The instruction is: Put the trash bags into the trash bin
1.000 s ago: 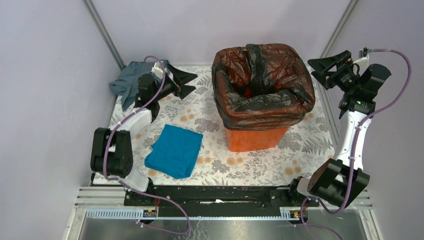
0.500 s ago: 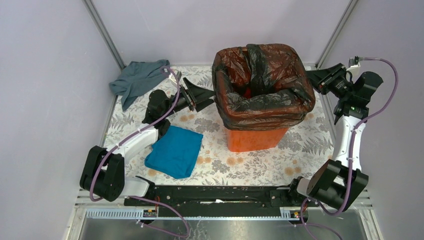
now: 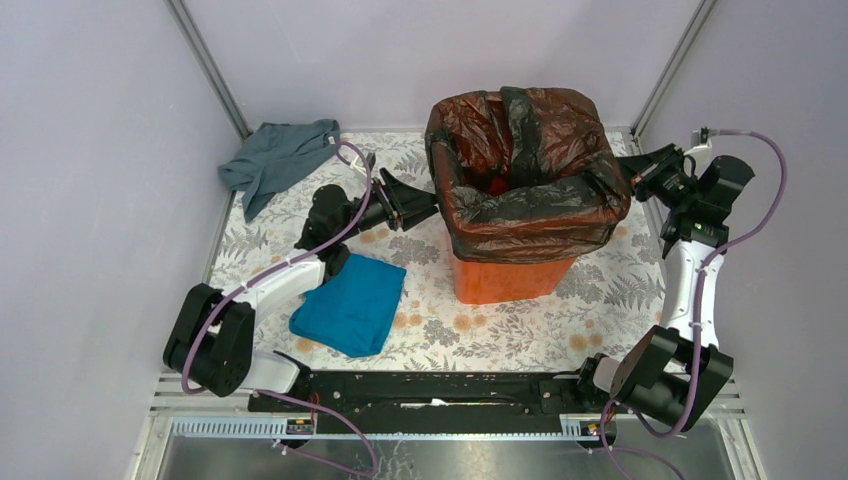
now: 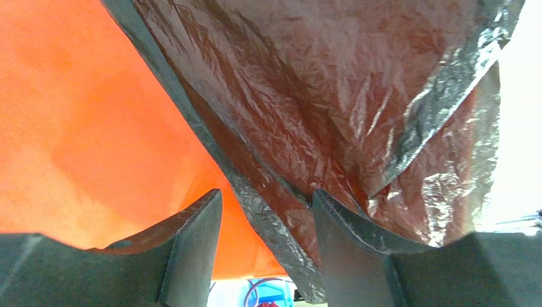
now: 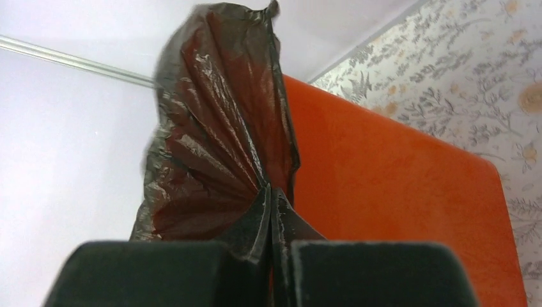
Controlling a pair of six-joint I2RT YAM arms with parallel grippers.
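Note:
The orange trash bin [image 3: 508, 278] stands at the back middle of the table. A dark, see-through trash bag [image 3: 530, 205] is draped over its rim and hangs down outside. My left gripper [image 3: 424, 208] is at the bag's left side. In the left wrist view its jaws [image 4: 265, 195] stand apart, with the bag's hanging edge [image 4: 275, 211] between them, close to the right finger [image 4: 348, 249], and the bin wall [image 4: 77, 141] behind. My right gripper [image 3: 627, 170] is at the bag's right side, shut [image 5: 273, 195] on a gathered fold of the bag [image 5: 211, 147] beside the bin wall [image 5: 396, 192].
A folded blue cloth [image 3: 350, 302] lies on the floral table cover [image 3: 500, 335] left of the bin, under my left arm. A grey cloth [image 3: 278, 160] sits crumpled in the back left corner. Enclosure walls stand close on both sides.
My left gripper moved right to the bag's left edge and its jaws narrowed. My right gripper moved left to the bag's right edge and shut on it.

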